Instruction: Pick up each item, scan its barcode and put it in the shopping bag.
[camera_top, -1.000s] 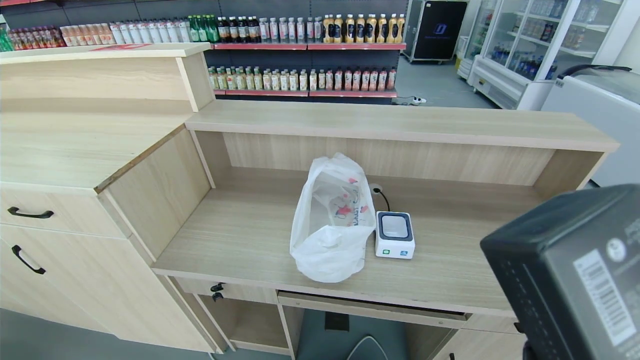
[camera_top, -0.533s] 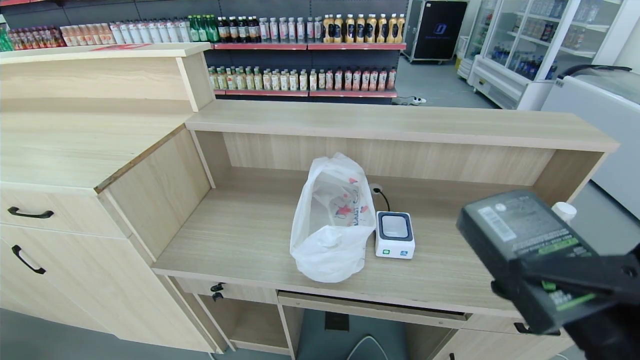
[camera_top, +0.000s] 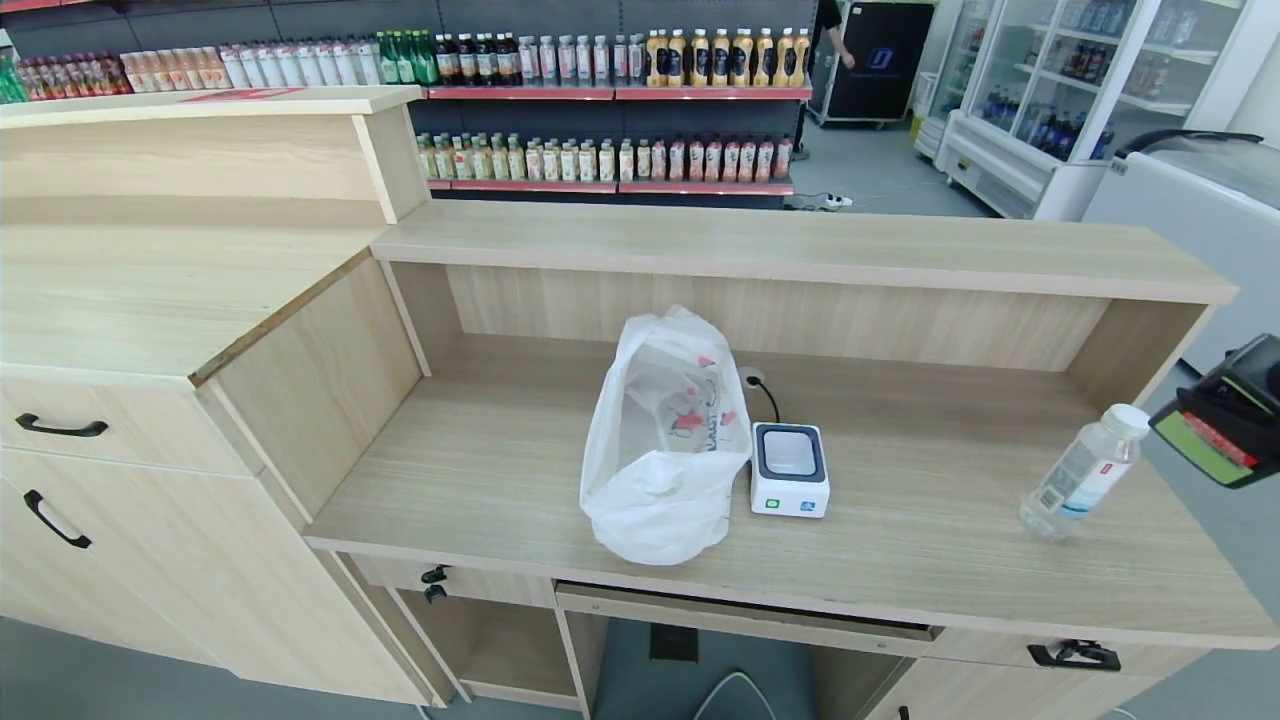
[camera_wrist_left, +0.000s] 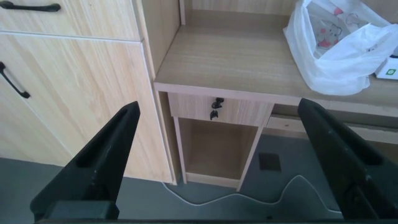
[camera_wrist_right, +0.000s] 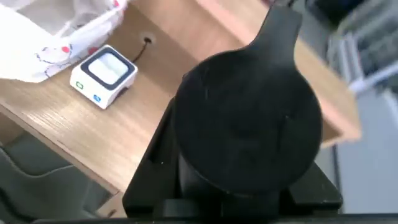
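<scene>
Counter (camera_top: 480, 470), bag (camera_top: 655, 480) beside scanner (camera_top: 790, 468), bottle (camera_top: 1080, 476) apart

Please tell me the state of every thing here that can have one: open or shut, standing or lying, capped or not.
Bag: standing, mouth open.
Bottle: standing, cap on.
Scanner: flat on its base, window up.
Drawer: shut.
Left gripper: open, holding nothing.

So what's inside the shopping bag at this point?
No item shows inside the shopping bag, just its own printed plastic. Its bottom is covered by crumpled folds and cannot be checked.
</scene>
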